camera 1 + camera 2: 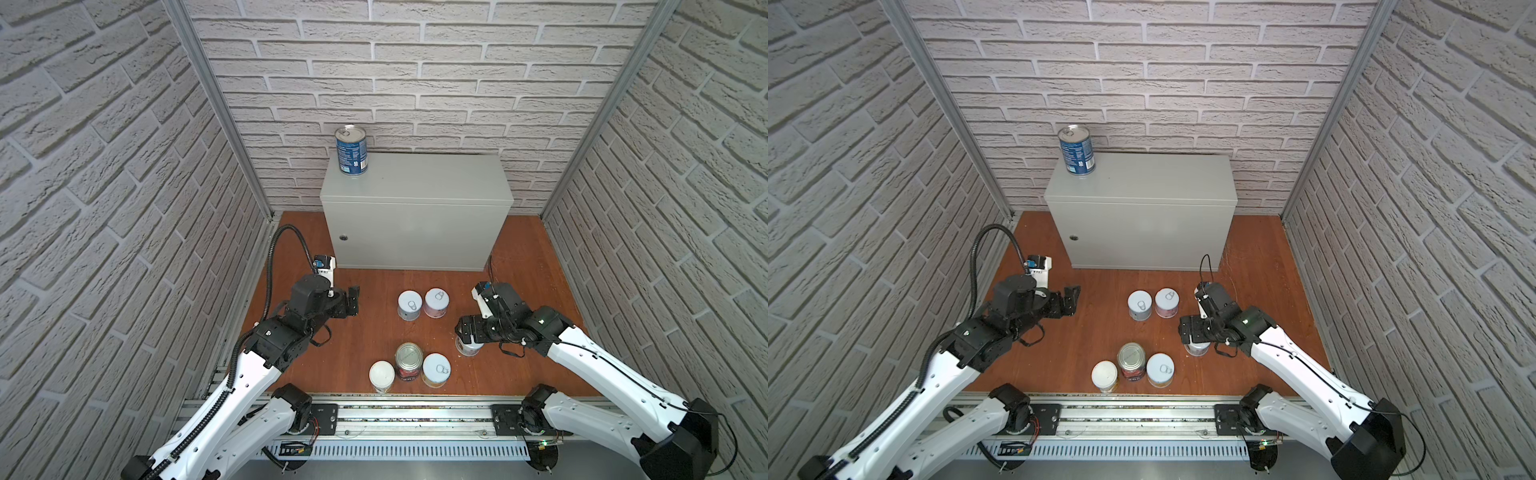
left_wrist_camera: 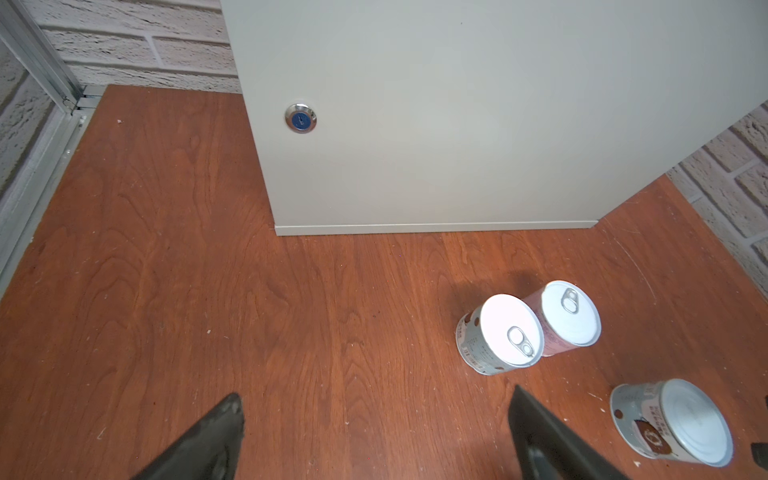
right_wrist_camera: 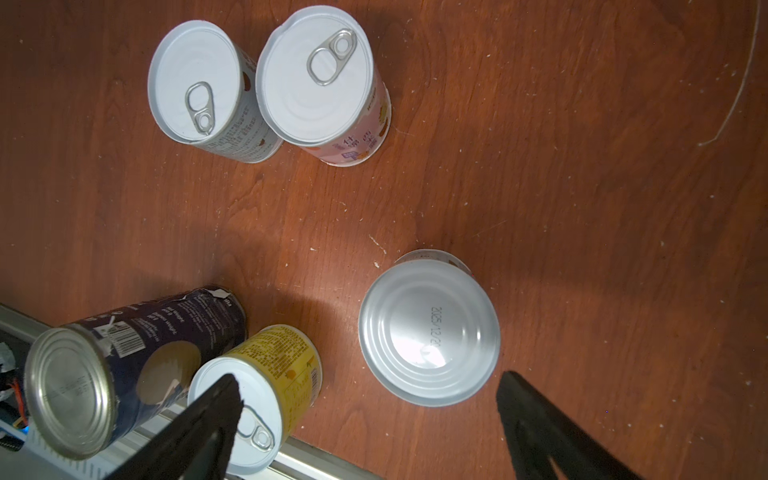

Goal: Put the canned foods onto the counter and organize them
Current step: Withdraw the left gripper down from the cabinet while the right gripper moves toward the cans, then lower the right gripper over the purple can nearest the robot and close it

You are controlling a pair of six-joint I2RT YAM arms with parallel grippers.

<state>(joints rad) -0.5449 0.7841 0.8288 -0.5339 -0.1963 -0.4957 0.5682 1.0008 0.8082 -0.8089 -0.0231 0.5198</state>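
Blue can (image 1: 351, 150) stands upright on the counter's (image 1: 415, 178) far left corner

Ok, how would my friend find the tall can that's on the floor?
Start at the grey cabinet and come forward over the wooden floor to the metal rail. The tall can stands just before it, between two short cans. They have white lids; it alone has a bare metal top and a dark label.

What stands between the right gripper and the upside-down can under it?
Nothing visible does. The right gripper hangs open above the upside-down can, with no object between them. The yellow can stands close beside one finger.
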